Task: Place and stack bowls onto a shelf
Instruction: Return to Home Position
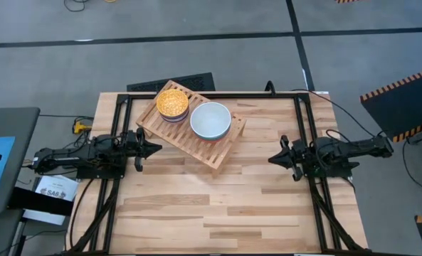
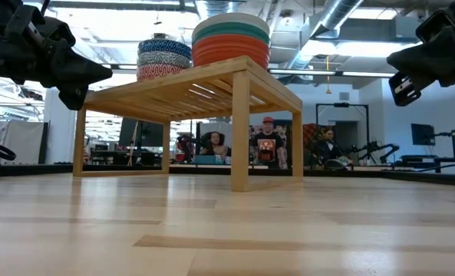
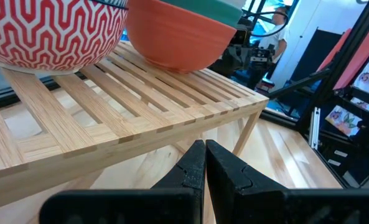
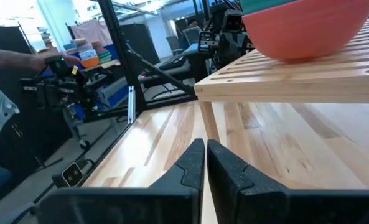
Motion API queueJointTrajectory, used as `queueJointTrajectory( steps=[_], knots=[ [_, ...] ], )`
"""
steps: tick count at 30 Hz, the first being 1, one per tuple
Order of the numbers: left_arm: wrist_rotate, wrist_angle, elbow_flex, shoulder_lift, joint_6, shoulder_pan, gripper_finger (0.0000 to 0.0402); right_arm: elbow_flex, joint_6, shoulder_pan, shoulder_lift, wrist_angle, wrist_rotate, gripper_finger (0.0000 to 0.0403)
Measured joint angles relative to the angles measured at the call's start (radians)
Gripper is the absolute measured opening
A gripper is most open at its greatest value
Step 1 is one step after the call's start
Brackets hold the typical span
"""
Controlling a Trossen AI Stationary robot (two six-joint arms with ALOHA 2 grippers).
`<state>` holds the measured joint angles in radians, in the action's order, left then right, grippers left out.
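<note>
The light-wood slatted shelf [image 1: 193, 129] stands on its legs [image 2: 240, 130] at the table's far middle, turned at an angle. Two stacks of bowls sit on it. One has the yellow patterned bowl [image 1: 172, 102] on top, over the blue-white patterned bowl [image 2: 164, 50] and the pink-red patterned bowl [image 3: 47, 30]. The other has the white bowl [image 1: 211, 119] over the teal bowl [image 2: 231, 36] and the red bowl [image 3: 178, 36]. My left gripper [image 1: 156, 148] hovers shut left of the shelf. My right gripper [image 1: 272, 158] hovers shut to its right. Both are above the table.
Bare plank tabletop [image 1: 218, 206] lies between and in front of the arms. A black frame's rails [image 1: 307, 128] run along the table's sides and far edge. People sit in the room beyond the table [image 2: 267, 142].
</note>
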<state>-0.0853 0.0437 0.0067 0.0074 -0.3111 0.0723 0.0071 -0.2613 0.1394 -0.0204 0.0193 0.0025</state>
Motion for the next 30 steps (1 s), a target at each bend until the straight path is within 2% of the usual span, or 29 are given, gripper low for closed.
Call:
queueJointTrajectory(
  steps=[30],
  knots=[
    [0.013, -0.002, 0.000, -0.001, 0.000, -0.085, 0.0000, -0.001, -0.001, 0.009, 0.014, 0.002, -0.001, 0.0049]
  ],
)
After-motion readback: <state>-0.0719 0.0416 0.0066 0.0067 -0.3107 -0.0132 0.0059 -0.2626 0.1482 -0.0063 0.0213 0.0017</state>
